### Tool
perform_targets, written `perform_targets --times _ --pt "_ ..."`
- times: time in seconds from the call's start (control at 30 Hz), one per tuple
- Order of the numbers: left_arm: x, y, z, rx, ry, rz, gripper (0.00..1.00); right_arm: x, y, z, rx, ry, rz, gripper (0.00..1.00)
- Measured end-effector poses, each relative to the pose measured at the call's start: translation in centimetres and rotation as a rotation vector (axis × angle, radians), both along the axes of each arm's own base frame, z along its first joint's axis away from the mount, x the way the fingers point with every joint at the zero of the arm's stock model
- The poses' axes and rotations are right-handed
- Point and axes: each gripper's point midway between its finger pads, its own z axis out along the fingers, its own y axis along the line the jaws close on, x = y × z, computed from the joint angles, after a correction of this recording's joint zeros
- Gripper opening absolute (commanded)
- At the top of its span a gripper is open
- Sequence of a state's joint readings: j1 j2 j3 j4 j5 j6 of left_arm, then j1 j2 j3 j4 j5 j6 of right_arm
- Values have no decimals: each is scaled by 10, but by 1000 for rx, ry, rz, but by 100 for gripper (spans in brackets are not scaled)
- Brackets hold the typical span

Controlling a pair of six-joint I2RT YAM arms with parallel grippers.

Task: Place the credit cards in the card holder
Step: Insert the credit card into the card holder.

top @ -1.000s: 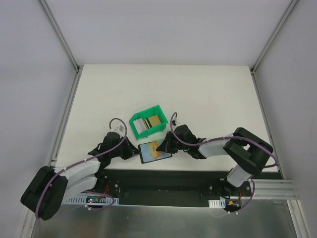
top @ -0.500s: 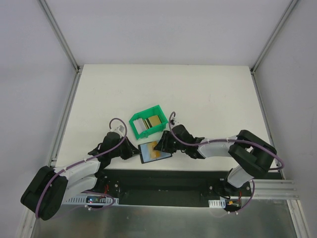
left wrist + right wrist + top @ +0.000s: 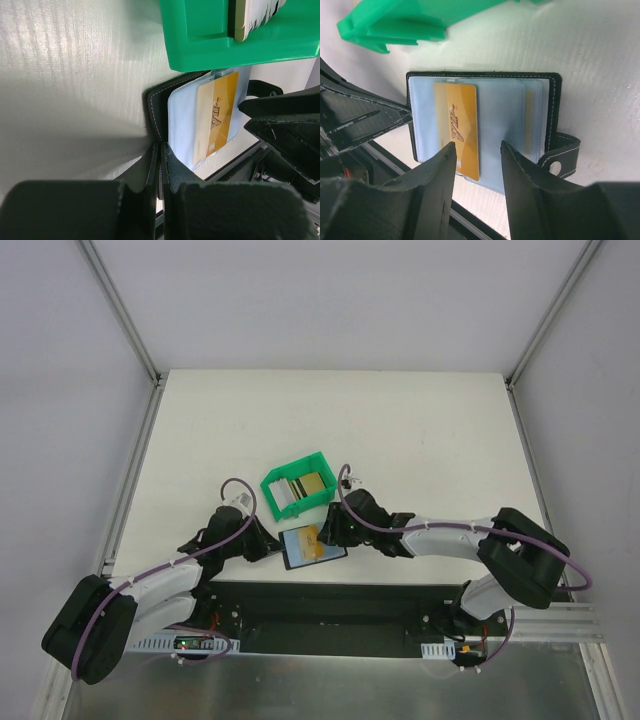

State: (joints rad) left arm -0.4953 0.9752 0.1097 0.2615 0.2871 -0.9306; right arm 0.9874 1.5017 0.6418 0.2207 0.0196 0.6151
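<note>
Small black folding card holder (image 3: 313,546) lies open and flat on the white table (image 3: 420,430), at the near edge, just in front of the green plastic open-fronted bin (image 3: 270,488). Bluish-grey clear sleeves face up; the snap tab (image 3: 565,155) sticks out on one side.

Left gripper (image 3: 160,150): jaws fully closed, pinching the black stitched edge of the card holder. How much of the edge is between the pads can't be seen, since its own fingers cover it.

Right gripper (image 3: 477,150): jaws apart and gripping nothing. It hovers low over the holder's near side, one finger (image 3: 437,170) on each side of the end of the gold "VIP" credit card (image 3: 462,125).

That gold card sits lengthwise in a sleeve, with part of it poking out past the sleeve edge. I can't tell how deep it is seated — the clear plastic blurs the boundary and the right fingers hide the near corner.

A second gold strip (image 3: 528,120) shows through a sleeve nearer the tab; it's too faint to call.

The other credit cards (image 3: 300,486), gold and white, stand on edge in the bin. The left wrist view crops them at the top, so there's no count.

From the top camera both grippers are dark blobs against the holder — no jaw detail there.
</note>
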Motion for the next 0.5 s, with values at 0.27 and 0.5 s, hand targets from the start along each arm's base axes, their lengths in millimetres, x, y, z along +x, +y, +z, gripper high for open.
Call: perform_targets --times 0.27,0.5 --pt "0 0 0 0 0 0 0 -7 0 -1 -81 -25 49 43" --pt "0 0 0 0 0 0 0 -11 2 2 -136 -65 84 42"
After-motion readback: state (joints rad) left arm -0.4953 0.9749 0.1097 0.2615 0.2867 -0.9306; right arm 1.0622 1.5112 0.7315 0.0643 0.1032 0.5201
